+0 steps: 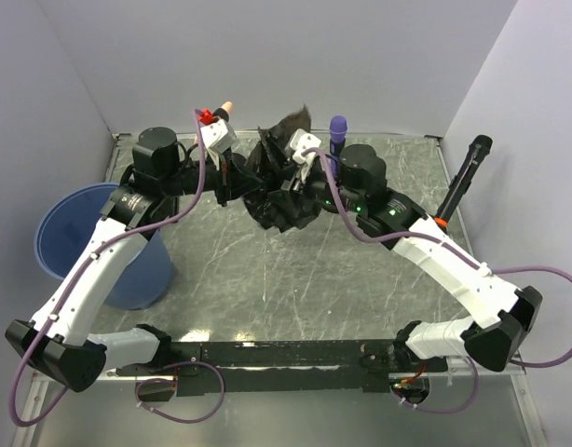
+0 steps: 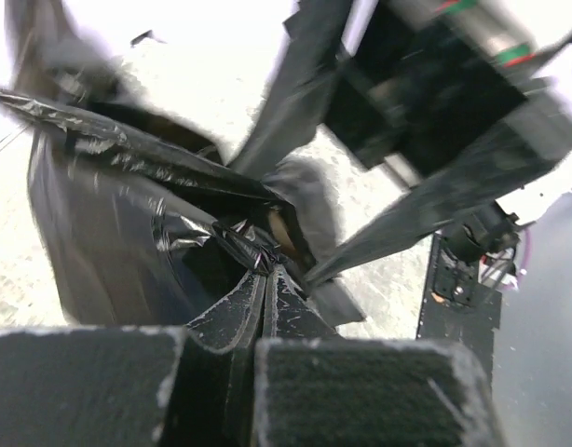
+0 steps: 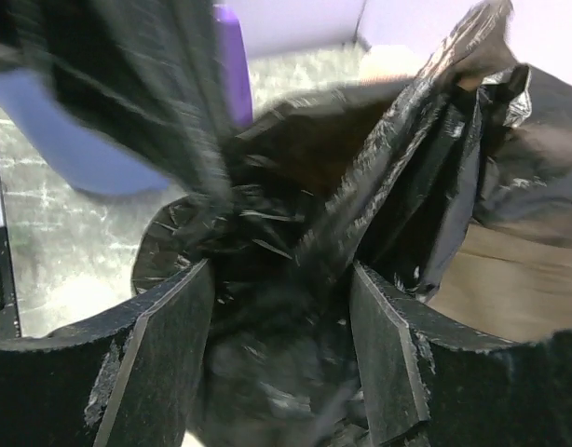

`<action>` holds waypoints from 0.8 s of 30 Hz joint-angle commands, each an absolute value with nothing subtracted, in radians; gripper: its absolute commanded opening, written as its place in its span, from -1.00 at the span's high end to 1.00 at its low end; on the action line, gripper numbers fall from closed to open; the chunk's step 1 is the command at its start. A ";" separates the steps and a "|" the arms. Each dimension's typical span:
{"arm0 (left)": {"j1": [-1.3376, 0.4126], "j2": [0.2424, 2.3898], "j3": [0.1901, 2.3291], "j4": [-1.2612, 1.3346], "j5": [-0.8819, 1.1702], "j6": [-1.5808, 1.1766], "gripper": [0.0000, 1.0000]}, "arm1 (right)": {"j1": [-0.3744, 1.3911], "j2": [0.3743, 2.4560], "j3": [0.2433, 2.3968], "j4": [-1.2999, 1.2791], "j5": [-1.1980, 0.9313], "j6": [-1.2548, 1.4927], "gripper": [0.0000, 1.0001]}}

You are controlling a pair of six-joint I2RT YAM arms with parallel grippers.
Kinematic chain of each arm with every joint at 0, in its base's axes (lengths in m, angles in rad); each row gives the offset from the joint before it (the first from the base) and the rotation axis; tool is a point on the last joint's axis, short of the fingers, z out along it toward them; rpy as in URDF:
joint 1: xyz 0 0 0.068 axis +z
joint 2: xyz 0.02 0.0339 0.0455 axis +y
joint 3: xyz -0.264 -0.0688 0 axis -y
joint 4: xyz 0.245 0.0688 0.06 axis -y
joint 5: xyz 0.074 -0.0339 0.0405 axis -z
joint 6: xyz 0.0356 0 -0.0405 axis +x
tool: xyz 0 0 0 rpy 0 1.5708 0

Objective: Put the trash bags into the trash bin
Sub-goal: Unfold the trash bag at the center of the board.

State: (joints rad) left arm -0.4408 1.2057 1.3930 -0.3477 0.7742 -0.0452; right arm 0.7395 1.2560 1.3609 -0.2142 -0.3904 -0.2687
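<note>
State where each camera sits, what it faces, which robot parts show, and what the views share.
Top external: above and behind the bases, looking down at the table; left arm, right arm and trash bin show.
Left wrist: on the left arm, looking along the left pincer, shut on the trash bag.
Right wrist: on the right arm, looking along the right pincer, fingers apart around it.
Shared: all three show the trash bag.

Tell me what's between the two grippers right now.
The crumpled black trash bag spans from the left gripper to the right gripper, clearest in the top view.
</note>
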 commanded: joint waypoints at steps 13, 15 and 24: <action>-0.445 1.141 1.376 -0.379 0.758 0.132 0.99 | 0.735 1.250 1.390 -0.158 -0.149 -0.210 0.60; -0.445 1.128 1.349 -0.393 0.666 0.167 0.99 | 0.723 1.232 1.381 -0.161 -0.150 -0.222 0.60; -0.439 1.037 1.181 -0.365 0.439 0.368 0.99 | 0.686 1.143 1.319 -0.233 -0.181 -0.288 0.96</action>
State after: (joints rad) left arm -0.4419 1.0863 1.2400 -0.3851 0.5606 0.2504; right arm 0.7017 1.2049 1.3453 -0.2138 -0.1913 -0.2512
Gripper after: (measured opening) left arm 0.012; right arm 0.034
